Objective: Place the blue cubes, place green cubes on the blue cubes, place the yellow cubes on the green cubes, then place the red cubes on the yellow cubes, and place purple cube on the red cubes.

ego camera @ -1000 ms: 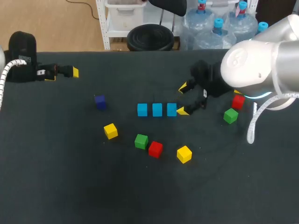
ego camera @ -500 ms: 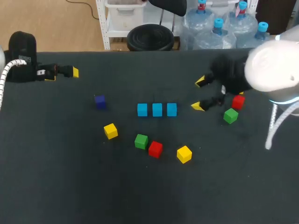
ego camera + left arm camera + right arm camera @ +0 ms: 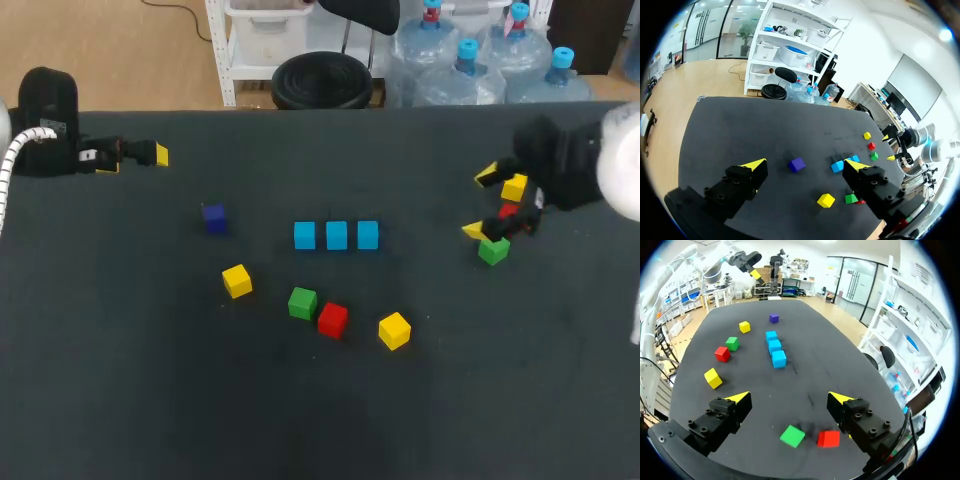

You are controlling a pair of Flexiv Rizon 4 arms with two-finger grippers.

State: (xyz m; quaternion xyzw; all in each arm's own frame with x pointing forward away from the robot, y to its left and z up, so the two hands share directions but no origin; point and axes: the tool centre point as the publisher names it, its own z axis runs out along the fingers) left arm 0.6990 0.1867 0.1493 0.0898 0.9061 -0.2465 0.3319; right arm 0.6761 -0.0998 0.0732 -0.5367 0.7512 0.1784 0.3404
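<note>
Right gripper hovering spread open over green cube and red cube; left gripper resting open near table's left edge.

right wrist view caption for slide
Open right gripper over a green cube and red cube, blue cubes in a row ahead.

The left arm comes in at the head view's far left corner, black at the wrist, with a white ribbed hose along it; the left gripper points toward the middle, its yellow-tipped fingers spread wide, gripping nothing; the right arm enters from the right edge, pale-cased; the right gripper points leftward, tips equally wide apart, gripping nothing.
</note>
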